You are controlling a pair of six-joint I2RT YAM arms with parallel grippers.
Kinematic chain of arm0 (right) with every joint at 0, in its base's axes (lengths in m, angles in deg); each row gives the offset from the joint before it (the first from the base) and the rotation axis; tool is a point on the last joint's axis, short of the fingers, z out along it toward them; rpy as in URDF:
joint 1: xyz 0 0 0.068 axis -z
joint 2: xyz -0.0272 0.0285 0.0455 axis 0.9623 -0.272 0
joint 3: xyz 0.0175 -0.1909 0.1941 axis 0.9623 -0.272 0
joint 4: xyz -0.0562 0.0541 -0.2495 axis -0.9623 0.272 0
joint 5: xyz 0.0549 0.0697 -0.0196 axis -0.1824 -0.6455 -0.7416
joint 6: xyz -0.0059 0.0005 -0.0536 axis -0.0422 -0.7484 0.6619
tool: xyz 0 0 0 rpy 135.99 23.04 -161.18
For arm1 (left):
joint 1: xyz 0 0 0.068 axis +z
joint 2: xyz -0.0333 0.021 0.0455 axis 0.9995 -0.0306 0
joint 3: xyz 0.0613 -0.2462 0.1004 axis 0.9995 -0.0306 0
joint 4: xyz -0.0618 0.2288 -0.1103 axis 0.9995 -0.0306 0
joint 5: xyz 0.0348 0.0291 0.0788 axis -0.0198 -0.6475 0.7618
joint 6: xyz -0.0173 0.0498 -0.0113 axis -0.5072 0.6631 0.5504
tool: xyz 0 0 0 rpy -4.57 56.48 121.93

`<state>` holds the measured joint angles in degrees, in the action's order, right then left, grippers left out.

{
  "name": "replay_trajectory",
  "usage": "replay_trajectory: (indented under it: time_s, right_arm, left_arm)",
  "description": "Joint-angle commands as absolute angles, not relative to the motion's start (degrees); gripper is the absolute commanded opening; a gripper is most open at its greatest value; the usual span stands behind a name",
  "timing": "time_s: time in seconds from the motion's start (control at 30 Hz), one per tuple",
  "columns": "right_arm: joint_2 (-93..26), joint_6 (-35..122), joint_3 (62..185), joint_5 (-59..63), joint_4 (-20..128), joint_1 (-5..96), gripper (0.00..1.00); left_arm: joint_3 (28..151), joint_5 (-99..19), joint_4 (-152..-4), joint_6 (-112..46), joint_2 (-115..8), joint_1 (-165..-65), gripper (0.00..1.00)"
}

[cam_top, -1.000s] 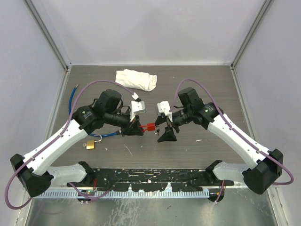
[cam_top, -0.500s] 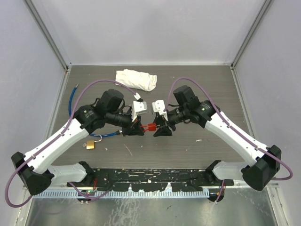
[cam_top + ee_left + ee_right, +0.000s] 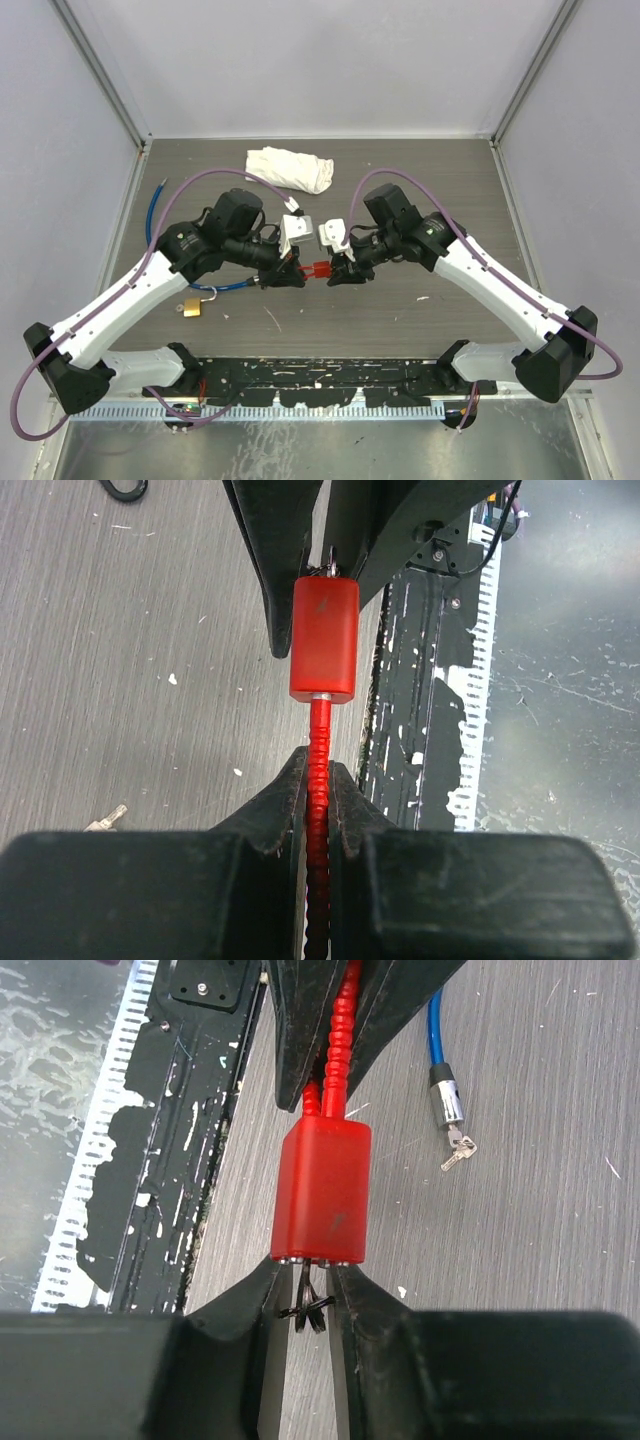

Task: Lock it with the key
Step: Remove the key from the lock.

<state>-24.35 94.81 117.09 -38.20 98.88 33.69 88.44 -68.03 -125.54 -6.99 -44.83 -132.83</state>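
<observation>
Top external shows your two arms meeting nose to nose over the middle of the table (image 3: 450, 170), with the red lock (image 3: 320, 268) held up between them. Compared with a second ago, your right arm has swung in to the left. Back then its jaws were splayed wide and sat a little off the lock's end. Now the right gripper (image 3: 308, 1275) is right up against the end of the lock body and the jaws have narrowed a lot. The left side hasn't budged.

Your left gripper (image 3: 317, 772) is pressed tight on the ribbed cable (image 3: 318, 730) coming out of the lock. On the right wrist cam, the black key loop (image 3: 306, 1308) sticking out of the lock sits in the slim gap between the fingers (I honestly can't tell if they're actually pinching it or just flanking it).

Nothing else has moved: white cloth (image 3: 290, 168) at the back, blue cable (image 3: 152, 208) on the left, brass padlock (image 3: 192, 307) near your left arm.
</observation>
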Motion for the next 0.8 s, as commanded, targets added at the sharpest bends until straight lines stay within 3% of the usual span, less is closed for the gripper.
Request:
replay_trajectory:
  time_s: [0.0,0.17,0.4,0.63,0.77]
  right_arm:
    - [-24.63,95.98,120.1,-37.47,99.26,33.04,0.22]
    - [-25.3,97.94,121.3,-36.76,101.77,32.37,0.02]
    - [-29.47,94.29,126.18,-34.65,108.44,31.78,0.01]
    - [-33.13,88.7,128.54,-47.65,116.08,31.85,0.01]
    - [-28.43,90.66,126.27,-34.78,111.71,30.29,0.01]
  left_arm:
    - [91.08,-68.73,-124.69,-6.44,-44.54,-133.01,0.0]
    - [90.92,-68.79,-125.01,-6.26,-44.55,-133.12,0.0]
    - [87.94,-65.3,-125.07,-0.28,-41.84,-133.24,0.0]
    - [81.18,-55.92,-120.38,4.55,-36.83,-134.25,0.0]
    - [80.45,-58.08,-119.64,0.89,-36.62,-133.93,0.0]
